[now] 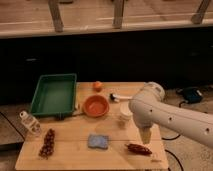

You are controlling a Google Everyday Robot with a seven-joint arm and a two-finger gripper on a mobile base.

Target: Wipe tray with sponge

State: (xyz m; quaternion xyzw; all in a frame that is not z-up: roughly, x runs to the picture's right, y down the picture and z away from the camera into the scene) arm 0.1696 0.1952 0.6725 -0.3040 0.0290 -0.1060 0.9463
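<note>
No readable text, labels or numbers anywhere, claw (145, 136) hanging over the table (75, 156) near the sponge (98, 141)

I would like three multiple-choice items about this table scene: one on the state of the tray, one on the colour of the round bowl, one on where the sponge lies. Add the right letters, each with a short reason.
1. In which state is the tray?
A. turned upside down
B. upright and bare inside
C. filled with fruit

2. Which colour has the round bowl?
A. orange
B. white
C. blue

3. Where does the sponge lie?
A. inside the tray
B. in the bowl
C. on the table, near its front edge

Answers:
1 B: the green bottom shows with nothing on it.
2 A: the bowl beside the tray is plainly orange.
3 C: the sponge rests on the wood, apart from tray and bowl; the pincer hangs to its right and does not touch it.
</note>
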